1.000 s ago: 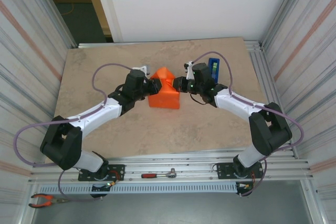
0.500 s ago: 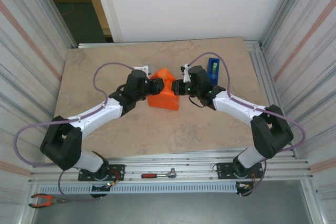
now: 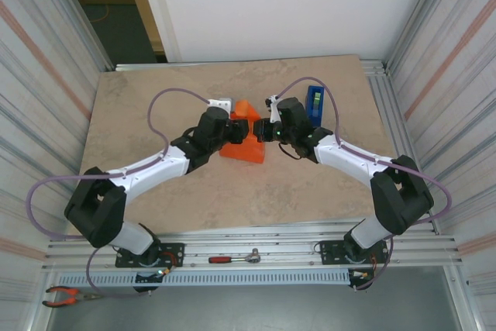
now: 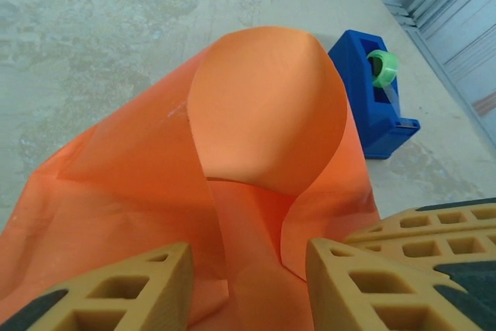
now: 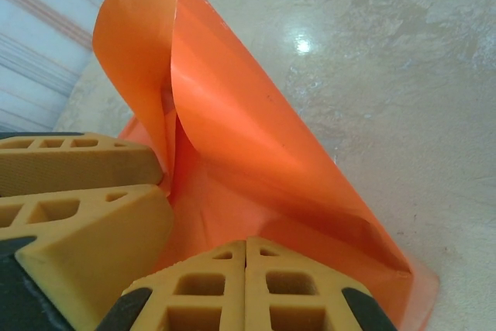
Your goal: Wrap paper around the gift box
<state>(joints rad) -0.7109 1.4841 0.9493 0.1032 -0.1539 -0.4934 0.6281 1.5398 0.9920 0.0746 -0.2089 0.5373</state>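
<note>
The left gripper [image 4: 248, 269] is spread apart around the orange paper [image 4: 263, 114], the right gripper [image 5: 246, 261] is clenched tight beside it, and the blue dispenser [image 4: 360, 118] holds green tape [image 4: 381, 67].

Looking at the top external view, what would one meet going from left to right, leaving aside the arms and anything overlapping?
Red-handled pliers → the paper → blue tape dispenser.
</note>
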